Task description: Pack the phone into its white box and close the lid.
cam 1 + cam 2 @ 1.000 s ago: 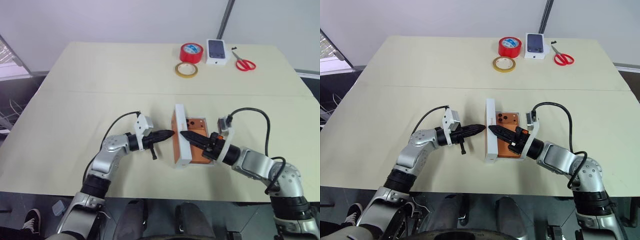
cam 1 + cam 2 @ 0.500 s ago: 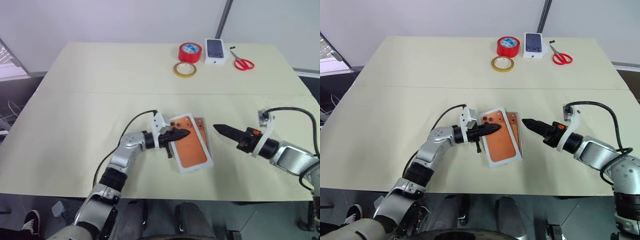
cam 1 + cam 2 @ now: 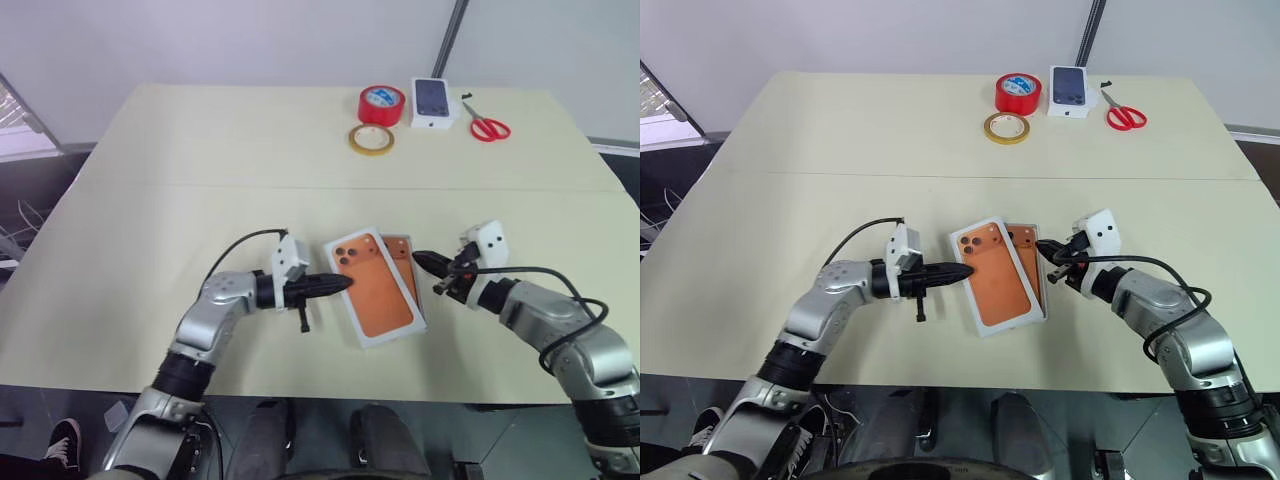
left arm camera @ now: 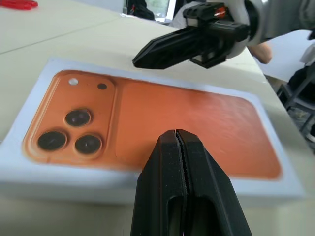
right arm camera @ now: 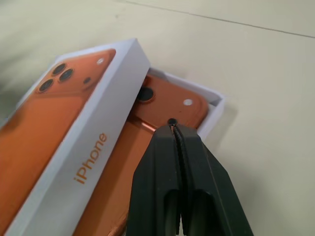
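1. Left gripper (image 3: 340, 283): fingers pressed together, empty, tip beside the lid (image 3: 375, 287).
2. Right gripper (image 3: 420, 261): fingers pressed together, empty, near the white box (image 5: 216, 105).
3. Lid: lay askew over the box, covering most of the phone (image 5: 167, 105).
4. Box: only a strip along the top and right edge visible.

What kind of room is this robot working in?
Probably a lab or workshop, not a home. There's a big plain table against a bare wall, with red tape, scissors and a boxed phone laid out at the far edge like test props.
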